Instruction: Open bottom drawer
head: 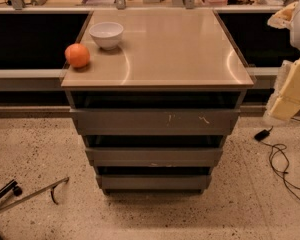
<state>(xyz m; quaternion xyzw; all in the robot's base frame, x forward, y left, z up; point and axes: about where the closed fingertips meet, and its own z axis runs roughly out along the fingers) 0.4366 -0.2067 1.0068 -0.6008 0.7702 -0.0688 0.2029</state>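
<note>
Camera view, single. Item: grey metal cabinet (165,49) with a flat pale top, standing on a speckled floor (155,219). On the top, near its left edge: one orange (77,55); just behind and right of it, one white bowl (106,34), upright, apart from the orange. Fronts, three, stacked: top drawer (155,121), widest, with pale scratch marks; middle drawer (154,156); bottom drawer (153,182), lowest, plain front, a dark gap above it, nothing touching it. Gripper (290,91): pale cream, at the right edge of the view, beside the cabinet's right front corner, well apart from the bottom drawer; how far open it stands and whether it has hold of anything cannot be told. Floor, right: black cable (285,159).
</note>
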